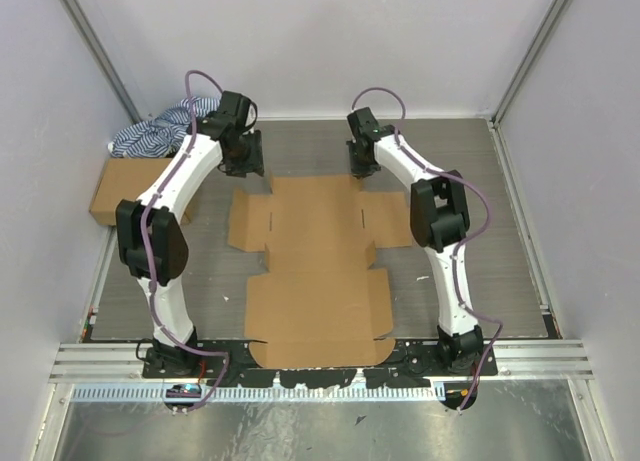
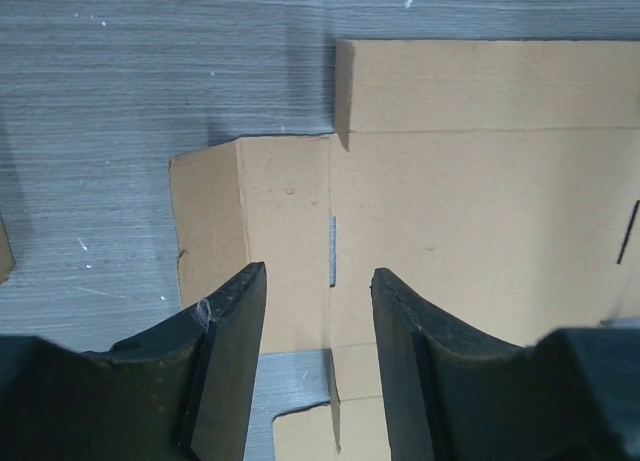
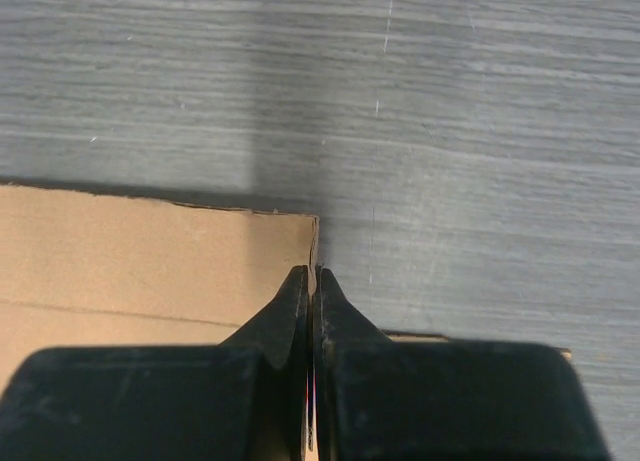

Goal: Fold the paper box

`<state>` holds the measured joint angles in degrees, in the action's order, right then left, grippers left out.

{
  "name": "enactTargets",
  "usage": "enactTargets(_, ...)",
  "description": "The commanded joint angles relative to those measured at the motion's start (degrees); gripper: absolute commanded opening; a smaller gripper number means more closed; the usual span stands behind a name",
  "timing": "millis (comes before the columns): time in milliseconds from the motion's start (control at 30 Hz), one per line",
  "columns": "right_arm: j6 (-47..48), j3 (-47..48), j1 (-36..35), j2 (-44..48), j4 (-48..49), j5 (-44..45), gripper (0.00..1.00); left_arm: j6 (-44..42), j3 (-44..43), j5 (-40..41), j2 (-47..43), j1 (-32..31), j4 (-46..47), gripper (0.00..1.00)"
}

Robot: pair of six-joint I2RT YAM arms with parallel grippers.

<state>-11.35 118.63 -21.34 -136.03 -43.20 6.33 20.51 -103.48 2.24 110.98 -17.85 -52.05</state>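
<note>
The paper box (image 1: 315, 266) lies unfolded and mostly flat in the middle of the table, its side flaps spread out. My left gripper (image 1: 243, 164) hovers open over the box's far left corner. In the left wrist view (image 2: 318, 281) its fingers (image 2: 235, 341) straddle a crease and a slit in the left side flap (image 2: 280, 221). My right gripper (image 1: 362, 169) is at the far right corner of the box's far flap. In the right wrist view (image 3: 313, 273) it is shut with the thin edge of the cardboard (image 3: 160, 251) pinched between its fingers.
A sealed brown carton (image 1: 125, 189) sits at the far left of the table, with a blue-and-white striped cloth (image 1: 160, 136) behind it. Walls close in the table on three sides. A metal rail (image 1: 320, 366) runs along the near edge by the arm bases.
</note>
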Motion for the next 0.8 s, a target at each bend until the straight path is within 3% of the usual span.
enactTargets(0,1.9,-9.3,-0.7,15.6,13.8,-0.1,0.01,-2.6,-1.5,-4.3,-5.4,-0.6,2.7,0.54)
enactTargets(200,4.4,-27.4,-1.5,30.8,31.3,-1.5,0.01,-5.2,-0.3,-8.1,-10.2,-1.0,8.8,0.59)
enactTargets(467,10.5,-50.9,-2.3,51.0,53.8,-19.6,0.01,-11.4,6.4,-21.0,-18.9,-1.0,22.4,0.68)
enactTargets(767,13.0,-57.5,-2.5,60.0,51.2,-31.2,0.02,-17.7,10.8,-42.4,-21.7,-1.0,22.8,0.70)
